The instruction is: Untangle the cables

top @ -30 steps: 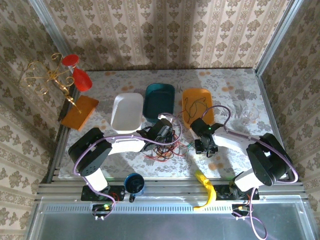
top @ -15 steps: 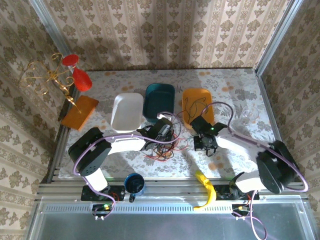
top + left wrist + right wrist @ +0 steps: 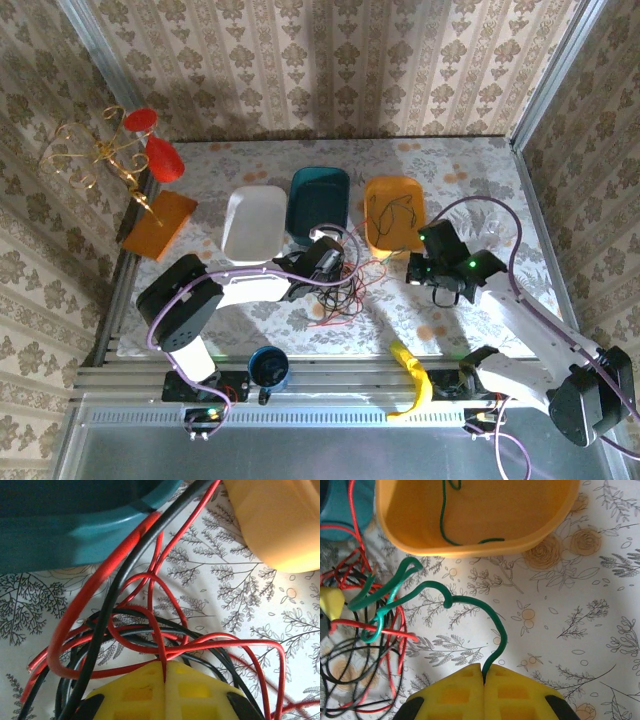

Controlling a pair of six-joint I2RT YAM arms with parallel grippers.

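Observation:
The tangle of red and black cables (image 3: 335,295) lies in front of the teal tub (image 3: 318,200). My left gripper (image 3: 327,264) sits at its far edge. In the left wrist view the yellow jaws (image 3: 165,666) are shut on a red cable (image 3: 150,587), with a black cable (image 3: 125,570) crossing over it. My right gripper (image 3: 420,268) is off to the right of the tangle, near the orange tub (image 3: 370,215). Its jaws (image 3: 484,672) are shut on a green cable (image 3: 470,600) that arcs left into the tangle (image 3: 365,645). Another green wire (image 3: 442,525) lies inside the orange tub (image 3: 470,549).
A white tub (image 3: 253,222) stands left of the teal one. An orange block (image 3: 160,225) and a gold stand with red glasses (image 3: 110,150) are at the far left. A clear cup (image 3: 497,230) sits at the right, with a blue cup (image 3: 268,368) and a yellow object (image 3: 410,370) at the near edge.
My right gripper shut on the green cable and moved right, away from the tangle, drawing the cable out. The tangle stretched slightly rightward. The left gripper stayed put.

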